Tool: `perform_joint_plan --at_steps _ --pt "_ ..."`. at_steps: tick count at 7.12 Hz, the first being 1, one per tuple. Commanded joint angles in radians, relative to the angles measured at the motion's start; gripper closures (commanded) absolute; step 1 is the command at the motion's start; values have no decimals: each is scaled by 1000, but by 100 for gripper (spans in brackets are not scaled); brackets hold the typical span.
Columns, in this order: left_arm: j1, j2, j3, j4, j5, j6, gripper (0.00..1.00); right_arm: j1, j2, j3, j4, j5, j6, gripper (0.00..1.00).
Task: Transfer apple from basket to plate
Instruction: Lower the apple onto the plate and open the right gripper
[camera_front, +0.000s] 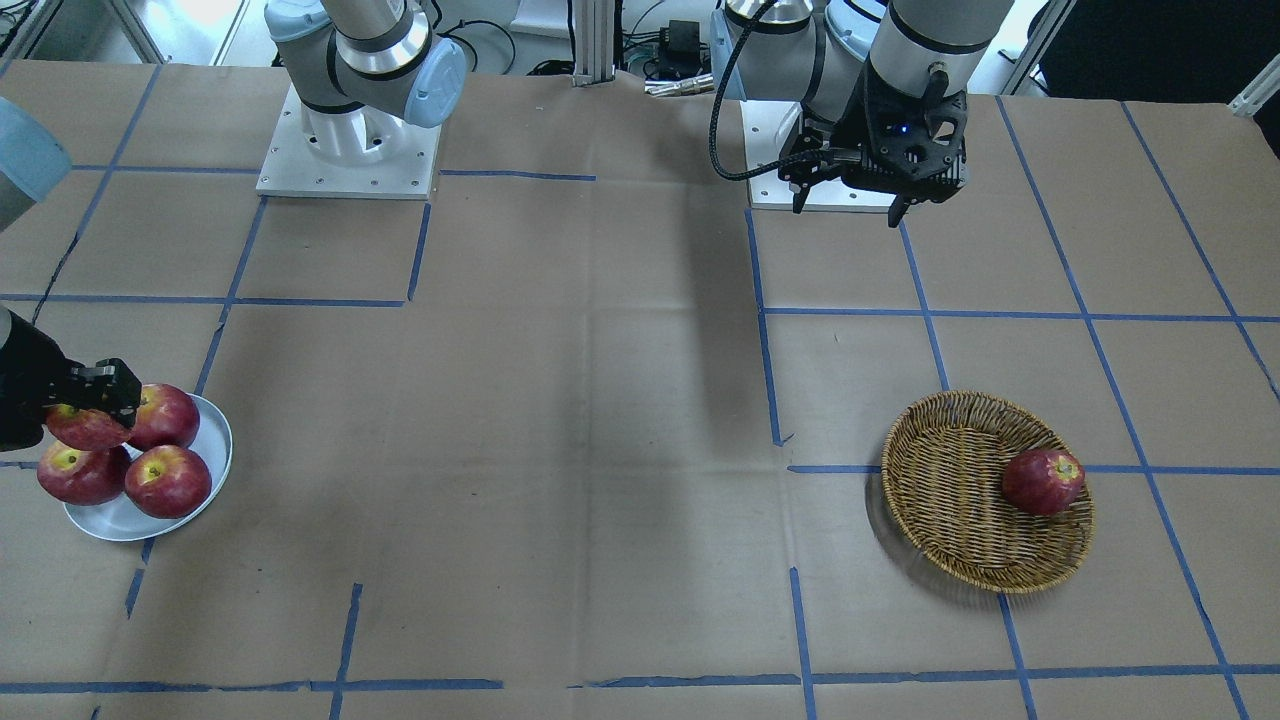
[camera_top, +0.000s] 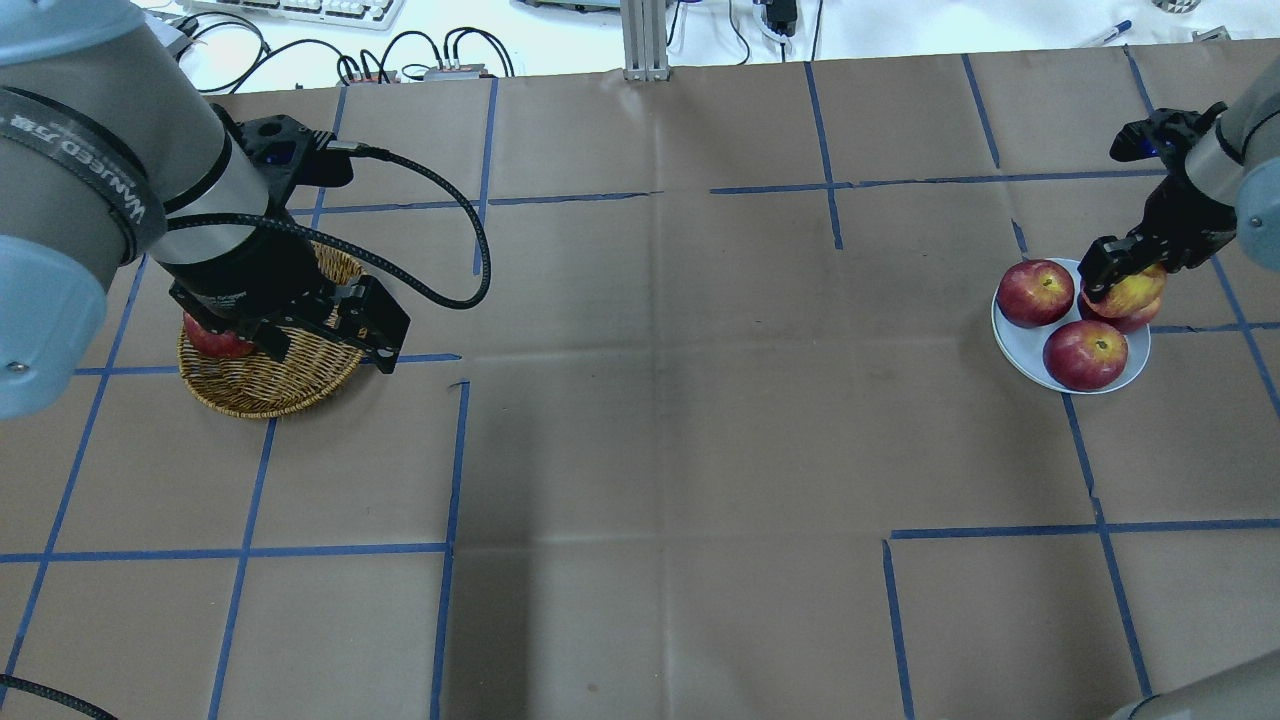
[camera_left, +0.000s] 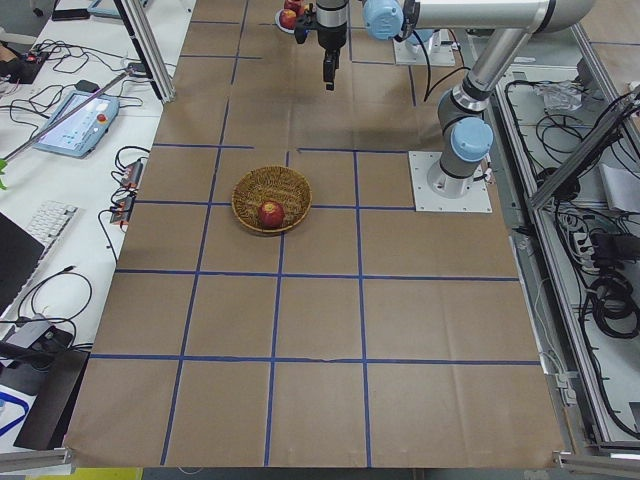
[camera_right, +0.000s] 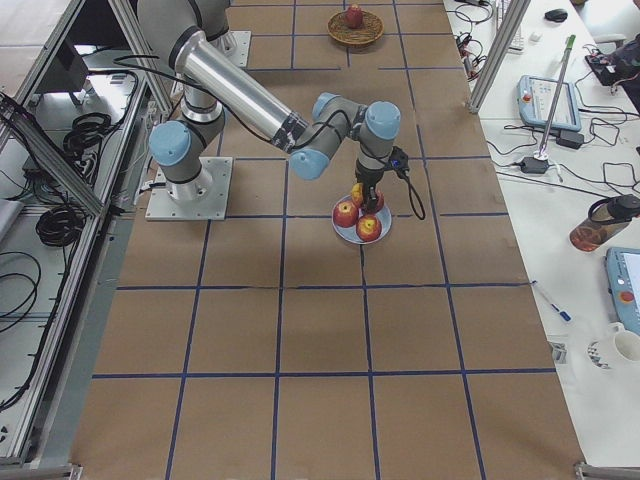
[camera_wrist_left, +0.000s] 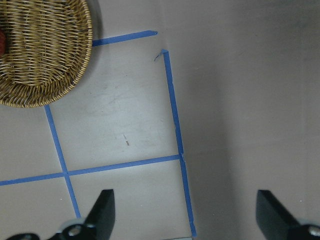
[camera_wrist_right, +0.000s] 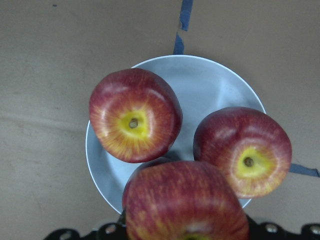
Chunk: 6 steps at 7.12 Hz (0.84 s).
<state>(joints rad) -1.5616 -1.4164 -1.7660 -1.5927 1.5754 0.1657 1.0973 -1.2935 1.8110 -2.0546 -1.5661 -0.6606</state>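
Note:
My right gripper is shut on the pale pinkish-red apple and holds it just over the grey-blue plate. In the right wrist view the apple fills the bottom, above the plate. Three darker red apples lie on the plate; one is right under the held apple. The wicker basket holds one dark red apple. My left gripper is open and empty, high up near its base; its wrist view shows the basket at top left.
Brown paper with blue tape lines covers the table. The left arm hides part of the basket in the overhead view. The two arm bases stand at the robot's edge of the table.

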Motion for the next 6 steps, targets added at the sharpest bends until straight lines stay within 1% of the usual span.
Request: perform_joint_plan --at_steps 1,2,3,4,5,6 --pt "-1 -3 0 0 0 0 1 -5 13 24 -42 1 -4 46" --pt "0 -3 0 0 0 0 1 -5 32 24 -68 0 -4 46" --pt "0 -1 -3 0 0 0 1 -5 37 22 -68 1 -2 46" --pt "0 -1 -3 0 0 0 1 -5 36 15 -68 3 -1 38" --pt "0 -1 -3 0 0 0 1 -5 33 8 -79 4 6 0" --pt "-1 -3 -4 0 0 -2 1 -5 25 7 -81 4 7 0"
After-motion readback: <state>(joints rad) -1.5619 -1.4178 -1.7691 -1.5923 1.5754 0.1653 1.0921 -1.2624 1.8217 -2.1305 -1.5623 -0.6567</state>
